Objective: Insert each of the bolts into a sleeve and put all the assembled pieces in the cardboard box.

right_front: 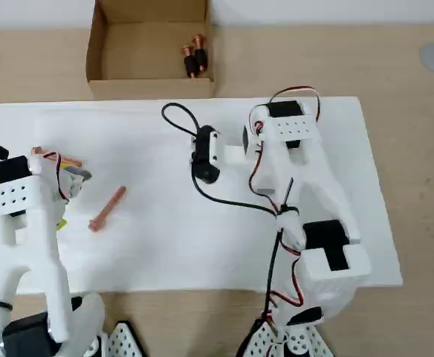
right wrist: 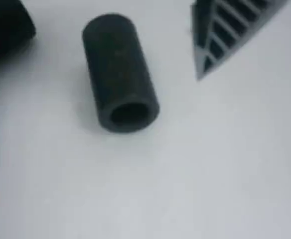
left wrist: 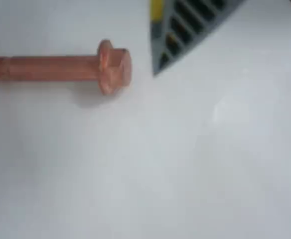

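High camera: overhead, distant, covers whole desk (right_front: 418, 149). Wrist cameras: close down on the same white sheet (right_front: 165, 245), beside left pincer (left wrist: 185, 30) and right pincer (right wrist: 225, 35).

My left arm (right_front: 20, 223) stands at the left, left gripper (right_front: 74, 175) angled down and inward, while my right arm (right_front: 306, 178) folds forward, right gripper (right_front: 213, 152) turned leftward.

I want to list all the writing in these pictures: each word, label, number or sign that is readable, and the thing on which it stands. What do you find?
None: no word, label, number or sign can be read in any view.
The open brown cardboard box, the copper-coloured metal bolt, the black cylindrical sleeve and the white sheet show plain surfaces with no print.
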{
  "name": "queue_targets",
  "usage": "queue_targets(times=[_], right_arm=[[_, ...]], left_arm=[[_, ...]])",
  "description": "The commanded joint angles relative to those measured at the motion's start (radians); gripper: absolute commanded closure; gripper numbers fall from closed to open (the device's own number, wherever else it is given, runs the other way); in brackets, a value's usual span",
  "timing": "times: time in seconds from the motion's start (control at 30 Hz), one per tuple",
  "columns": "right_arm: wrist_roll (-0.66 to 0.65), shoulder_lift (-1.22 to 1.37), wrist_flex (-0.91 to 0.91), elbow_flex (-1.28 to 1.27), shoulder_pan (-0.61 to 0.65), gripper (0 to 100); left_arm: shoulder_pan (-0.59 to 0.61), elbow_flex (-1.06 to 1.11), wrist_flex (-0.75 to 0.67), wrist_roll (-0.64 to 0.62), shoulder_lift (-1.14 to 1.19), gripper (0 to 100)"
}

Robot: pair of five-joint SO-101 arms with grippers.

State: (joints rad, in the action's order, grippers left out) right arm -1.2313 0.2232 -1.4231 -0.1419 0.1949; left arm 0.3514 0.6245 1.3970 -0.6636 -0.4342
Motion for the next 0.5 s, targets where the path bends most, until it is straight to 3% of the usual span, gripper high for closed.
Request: queue_targets(times=[0.0,0.47], right_arm=[[-0.015,0.013,-0.009,-0.001,-0.021,67.7],[-0.029,0.122,0.011,0.024,-0.036,67.7]], left_arm=[[0.009,-0.048,-0.002,0.002,-0.008,65],[0.014,-0.057,0.02,0.002,-0.01,65]])
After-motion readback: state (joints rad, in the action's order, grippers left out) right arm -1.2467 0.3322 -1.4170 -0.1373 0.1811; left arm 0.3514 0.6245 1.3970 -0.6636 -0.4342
